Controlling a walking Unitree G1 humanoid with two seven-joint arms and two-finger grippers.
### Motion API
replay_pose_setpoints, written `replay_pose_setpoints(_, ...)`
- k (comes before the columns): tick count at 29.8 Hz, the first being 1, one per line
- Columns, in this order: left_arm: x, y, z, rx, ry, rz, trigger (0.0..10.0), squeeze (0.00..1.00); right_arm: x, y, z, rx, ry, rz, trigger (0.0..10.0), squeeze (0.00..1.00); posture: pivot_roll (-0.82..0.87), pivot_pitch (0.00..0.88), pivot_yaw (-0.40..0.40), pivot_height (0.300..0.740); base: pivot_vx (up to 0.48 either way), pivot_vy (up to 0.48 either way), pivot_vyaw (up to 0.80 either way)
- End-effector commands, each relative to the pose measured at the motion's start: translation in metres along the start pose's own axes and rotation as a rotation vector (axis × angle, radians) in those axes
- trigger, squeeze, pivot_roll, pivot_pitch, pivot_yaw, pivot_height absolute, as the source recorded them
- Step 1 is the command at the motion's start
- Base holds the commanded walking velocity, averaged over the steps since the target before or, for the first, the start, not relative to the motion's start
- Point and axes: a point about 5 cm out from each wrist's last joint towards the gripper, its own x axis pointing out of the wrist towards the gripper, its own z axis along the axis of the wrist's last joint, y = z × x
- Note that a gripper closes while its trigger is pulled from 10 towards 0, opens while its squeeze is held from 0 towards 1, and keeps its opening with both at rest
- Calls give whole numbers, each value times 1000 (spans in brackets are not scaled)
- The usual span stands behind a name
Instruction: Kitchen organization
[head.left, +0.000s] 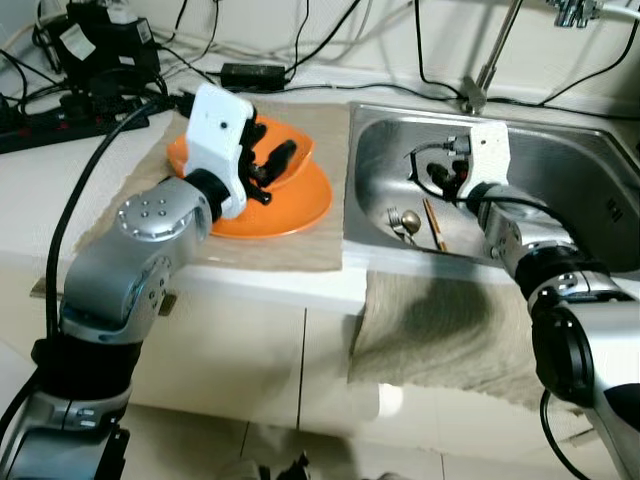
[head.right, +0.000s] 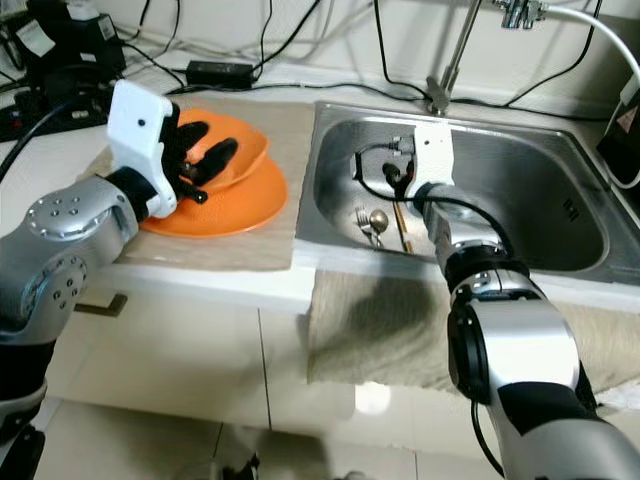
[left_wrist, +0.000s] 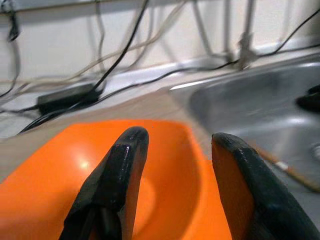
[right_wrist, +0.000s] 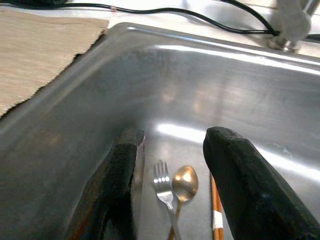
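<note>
The left end effector (left_wrist: 170, 185) hangs over the orange bowl (head.left: 285, 150), fingers spread and gripping nothing. The bowl rests on an orange plate (head.left: 300, 205), which sits on a beige cloth (head.left: 300, 250) on the surface left of the sink (head.left: 560, 150).

The right end effector (right_wrist: 172, 175) is inside the sink, fingers likewise apart and empty, poised above a fork (right_wrist: 164, 187), a brass-toned spoon (right_wrist: 185, 182) and a wooden chopstick (right_wrist: 216, 210) lying close together on the basin floor.

Handling assessment:
- Bowl and plate: probably rigid and light, glossy and therefore likely slippery. Take the bowl by its rim, one finger inside and one outside. Lifting it first should free the plate, whose low edge offers little purchase.
- Cutlery: stiff, thin and flat against smooth steel. Expect it to slide under finger contact. Pinch across the handle near its middle, one item at a time.
- Chopstick: light, round, prone to rolling; it lies just beside the spoon.
</note>
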Motion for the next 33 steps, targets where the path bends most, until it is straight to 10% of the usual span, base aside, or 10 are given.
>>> replay_pose_setpoints(1,0,14,-8,-11,68,92,10000,929,1,6,18,7,-94,77,10000,0,32,0,-57,740,0,0,0)
replay_pose_setpoints(10,-5,58,-14,-304,80,323,10000,1000,-20,56,33,-2,-280,432,10000,0,18,0,-46,740,0,0,0)
replay_pose_setpoints(23,5,55,-24,-600,136,231,10000,1000,-52,60,22,-11,-249,524,10000,0,9,0,-37,740,0,0,0)
replay_pose_setpoints(24,6,54,-30,-586,181,242,10000,737,-57,62,21,-7,-248,523,10000,0,2,0,-30,740,0,0,0)
replay_pose_setpoints(26,7,54,-33,-583,206,251,10000,655,-60,63,21,-5,-249,524,10000,0,2,0,-30,740,0,0,0)
replay_pose_setpoints(27,7,55,-34,-571,216,263,10000,329,-63,64,21,-4,-249,526,10000,0,0,0,-28,740,0,0,0)
replay_pose_setpoints(28,7,55,-34,-571,216,263,10000,329,-63,64,21,-4,-249,526,10000,0,0,0,-28,740,0,0,0)
replay_pose_setpoints(29,8,56,-37,-572,236,277,10000,0,-66,66,22,-1,-251,533,10000,0,-1,0,-28,740,0,0,0)
replay_pose_setpoints(33,8,61,-42,-609,258,327,10000,0,-71,69,23,-2,-248,547,10000,0,-7,0,-24,740,0,0,0)
